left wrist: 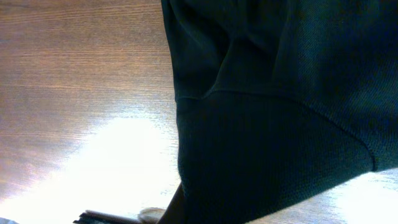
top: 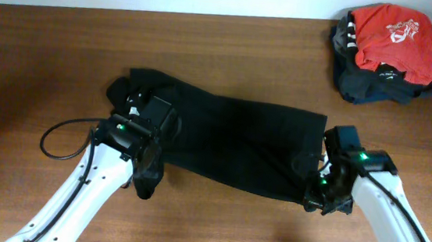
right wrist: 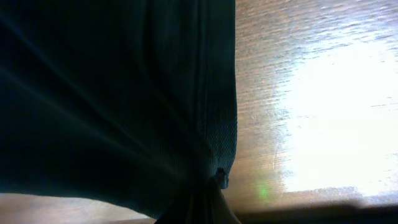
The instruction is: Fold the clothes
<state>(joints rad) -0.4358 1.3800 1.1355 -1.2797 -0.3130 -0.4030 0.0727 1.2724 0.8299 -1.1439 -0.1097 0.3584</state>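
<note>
Black garment (top: 237, 142) lies spread mid-table (top: 230, 52), long axis left-right, with one arm at each end: left gripper (top: 147, 178) at its left near corner, right gripper (top: 321, 194) at its right near corner. In the right wrist view the cloth puckers to a pinch point, so I read that one as clamped on the garment. The left one is buried under cloth, so I can't tell.

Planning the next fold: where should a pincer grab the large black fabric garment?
Probably its two short ends, coming from the near side: the large black fabric garment is spread lengthwise over the wooden table, its near edge held up by at least the right gripper.
</note>
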